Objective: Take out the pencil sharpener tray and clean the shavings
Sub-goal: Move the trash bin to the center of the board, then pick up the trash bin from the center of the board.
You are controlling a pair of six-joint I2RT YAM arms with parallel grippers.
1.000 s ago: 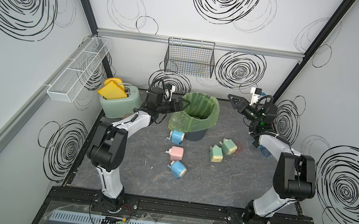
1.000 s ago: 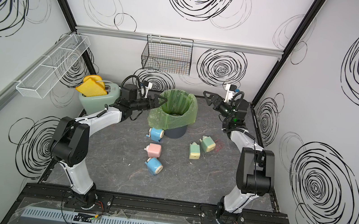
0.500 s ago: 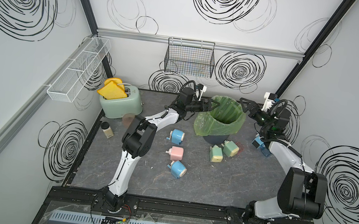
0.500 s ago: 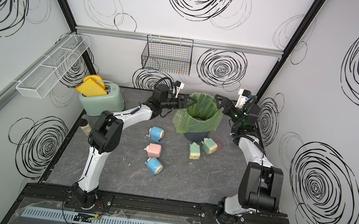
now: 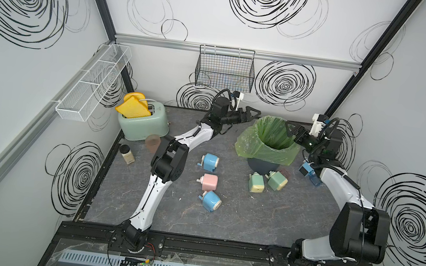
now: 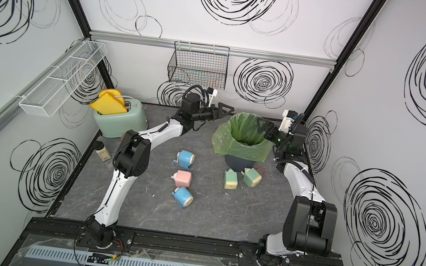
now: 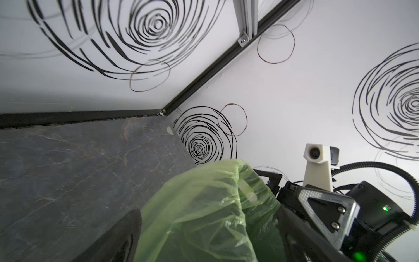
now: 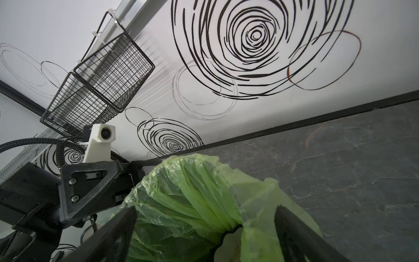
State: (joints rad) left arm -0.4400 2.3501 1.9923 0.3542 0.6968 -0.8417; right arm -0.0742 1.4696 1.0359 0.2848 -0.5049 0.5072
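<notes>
While left gripper [image 5: 254, 114] and right gripper [image 5: 289, 129] jaws gape wide | sharpeners [image 5: 209, 182] pastel, scattered

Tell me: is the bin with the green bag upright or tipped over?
Upright. In both top views the bin rests on its dark base, and the green bag opens upward.

White tubular links [image 5: 148, 203] are being joined by blocky black housings [image 5: 169, 161] on both arms. A ribbed black cable [image 8: 34, 142] is being routed past a white wrist camera [image 8: 99, 145]; two silver screws [image 8: 72, 181] are being shown in the triangular plate of the left pincer [image 5: 255, 114].
</notes>
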